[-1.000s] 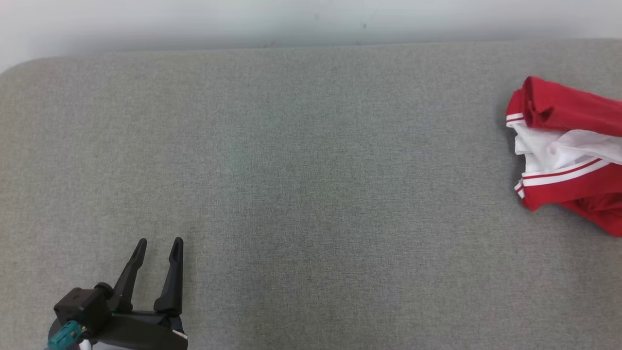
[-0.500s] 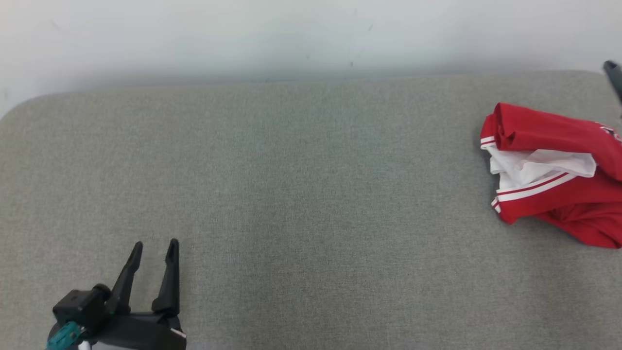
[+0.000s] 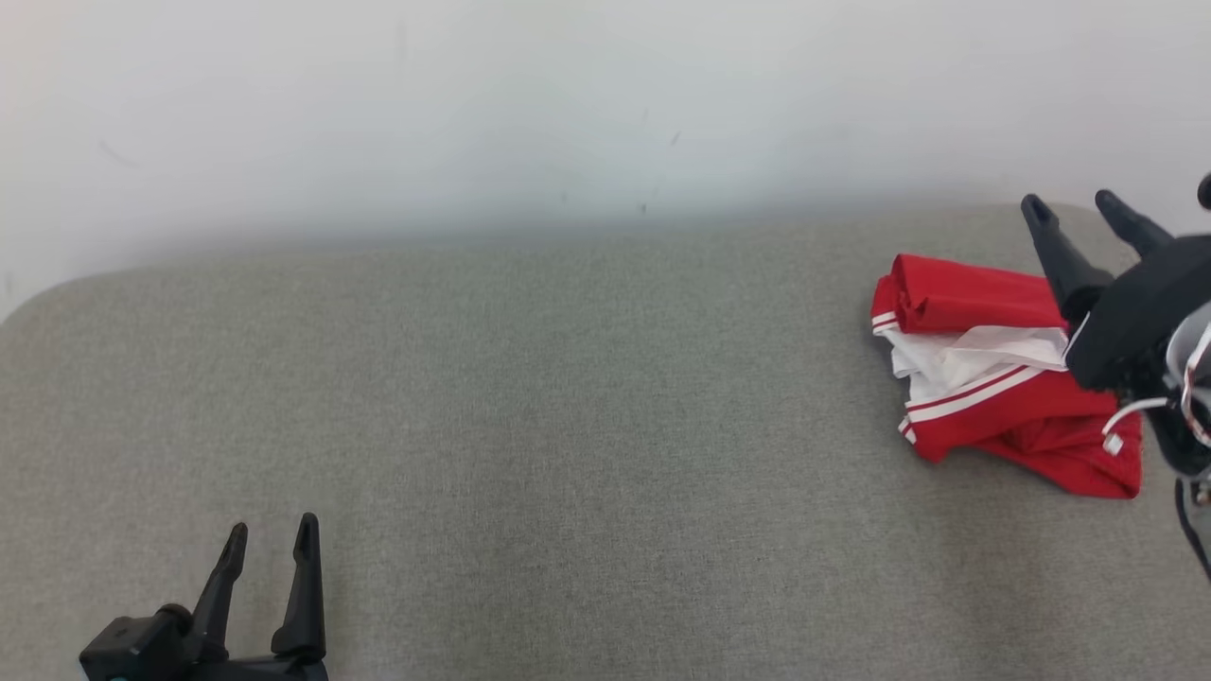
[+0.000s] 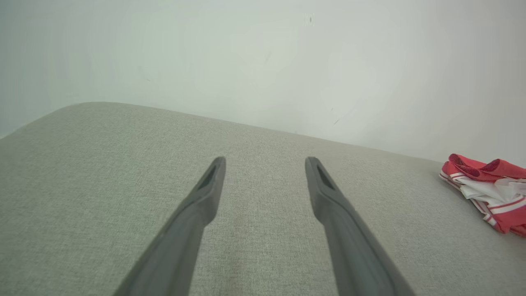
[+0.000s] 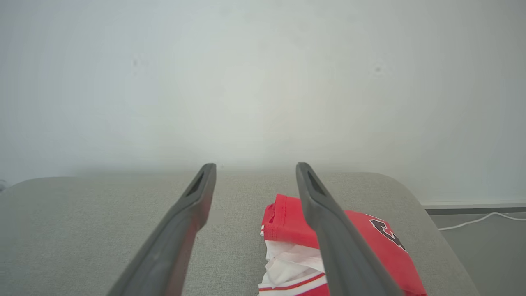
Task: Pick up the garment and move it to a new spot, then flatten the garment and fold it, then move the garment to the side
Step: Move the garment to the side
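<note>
Red-and-white garment point(image 3: 984, 421) lies partly hidden behind the spread right tool point(image 3: 1070, 200); left tool point(image 3: 272, 525) likewise spread.

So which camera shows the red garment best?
The head view: the garment lies almost whole, only its right edge behind the right gripper. The right wrist view has it close but cut by a finger and the frame; the left wrist view catches part, far off.

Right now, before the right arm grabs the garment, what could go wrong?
Garment is bunched in layers: the open right jaws may pinch one fold only.
It sits off-centre to the jaws, so closing could miss.
It lies near the pad's corner; a nudge could push it off.
</note>
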`<state>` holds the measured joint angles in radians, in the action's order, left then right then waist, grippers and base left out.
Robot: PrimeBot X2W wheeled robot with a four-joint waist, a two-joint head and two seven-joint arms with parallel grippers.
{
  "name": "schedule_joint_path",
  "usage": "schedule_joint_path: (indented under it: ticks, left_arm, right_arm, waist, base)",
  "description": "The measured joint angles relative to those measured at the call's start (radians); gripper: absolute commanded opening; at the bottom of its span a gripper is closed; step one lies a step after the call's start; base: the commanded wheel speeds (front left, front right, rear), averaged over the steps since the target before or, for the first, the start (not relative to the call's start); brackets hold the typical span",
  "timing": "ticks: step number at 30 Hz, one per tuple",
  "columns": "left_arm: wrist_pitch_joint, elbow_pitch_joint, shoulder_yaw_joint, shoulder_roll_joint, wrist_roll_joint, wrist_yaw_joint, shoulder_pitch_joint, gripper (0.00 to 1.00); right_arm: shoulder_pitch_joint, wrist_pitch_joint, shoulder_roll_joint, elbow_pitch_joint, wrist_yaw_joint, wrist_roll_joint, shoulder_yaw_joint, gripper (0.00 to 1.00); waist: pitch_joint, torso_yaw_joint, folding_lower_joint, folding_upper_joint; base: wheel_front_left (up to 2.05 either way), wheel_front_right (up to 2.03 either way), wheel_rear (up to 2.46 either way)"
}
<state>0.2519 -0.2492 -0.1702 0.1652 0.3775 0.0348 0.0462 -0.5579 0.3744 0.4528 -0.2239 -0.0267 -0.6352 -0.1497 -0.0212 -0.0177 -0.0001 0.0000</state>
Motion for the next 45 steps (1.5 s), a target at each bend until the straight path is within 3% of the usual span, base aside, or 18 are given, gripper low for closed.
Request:
schedule_joint_path:
  ticks: [7,16,22,31,45]
  left_arm:
    - [0.000,0.029,0.013,0.002,-0.006,-0.016,-0.034,1.00]
    - [0.000,0.078,0.029,0.018,-0.035,-0.036,-0.094,1.00]
    - [0.000,0.105,0.030,0.025,-0.056,-0.062,-0.105,1.00]
    - [0.000,0.142,0.037,0.038,-0.068,-0.080,-0.141,1.00]
    - [-0.006,0.167,0.054,0.050,-0.068,-0.089,-0.147,1.00]
  right_arm:
    - [0.164,-0.109,-0.028,0.136,-0.026,0.007,0.014,1.00]
    - [0.358,-0.241,-0.049,0.221,-0.046,0.062,0.021,1.00]
    - [0.485,-0.314,-0.102,0.282,-0.070,0.089,0.016,1.00]
    - [0.613,-0.400,-0.137,0.259,-0.088,0.146,0.024,1.00]
    - [0.679,-0.474,-0.115,0.217,-0.092,0.179,0.086,1.00]
  waist:
    - [0.044,0.014,-0.0001,0.0000]
    - [0.066,0.020,0.0000,-0.0001]
    - [0.078,0.021,0.0000,-0.0001]
    - [0.078,0.020,0.0001,0.0000]
    - [0.073,0.023,0.0001,0.0000]
  base:
    - [0.00,0.00,0.00]
    - [0.00,0.00,0.00]
    - [0.00,0.00,0.00]
    - [0.00,0.00,0.00]
    - [0.00,0.00,0.00]
